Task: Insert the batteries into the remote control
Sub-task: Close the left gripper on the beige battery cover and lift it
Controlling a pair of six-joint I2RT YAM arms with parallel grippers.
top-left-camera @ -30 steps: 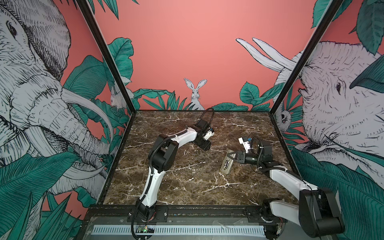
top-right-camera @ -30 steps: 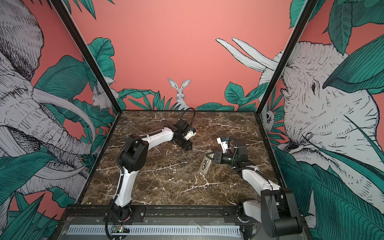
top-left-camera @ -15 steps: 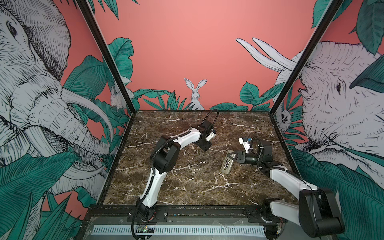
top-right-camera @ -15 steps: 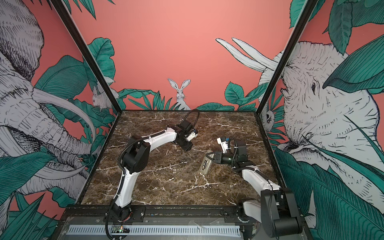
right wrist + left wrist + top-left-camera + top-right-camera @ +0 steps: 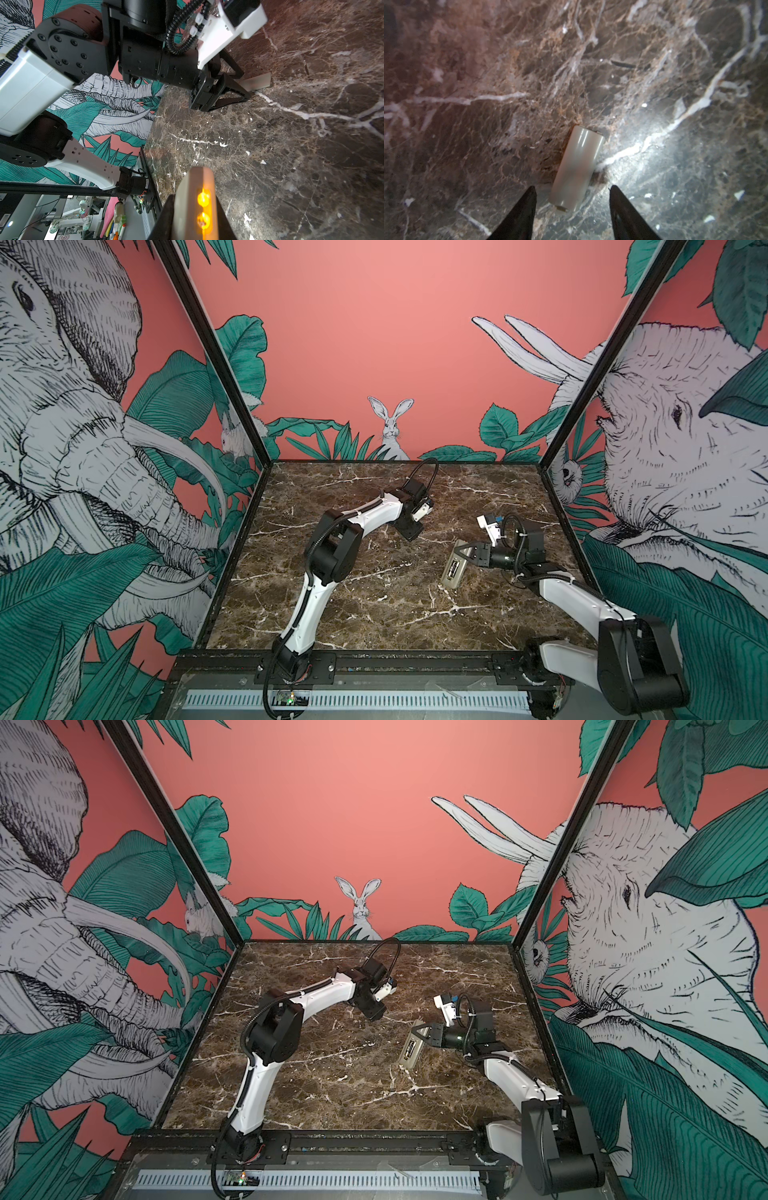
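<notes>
Marble worktop (image 5: 374,614) under both arms: left arm (image 5: 374,514) elbow-bent, left pincer (image 5: 572,190) open, tips flanking a grey cover plate (image 5: 579,162); right arm (image 5: 573,593) low, right pincer (image 5: 468,552) clamped on the remote control (image 5: 454,572)

walls (image 5: 374,344): pink jungle mural, elephants (image 5: 75,448), rabbit (image 5: 390,423); tabletop (image 5: 374,614): dark brown veined marble

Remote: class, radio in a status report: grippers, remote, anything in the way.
Left gripper open, astride cover plate end. Right gripper shut on remote end, back up. Nothing blocking seen.
</notes>
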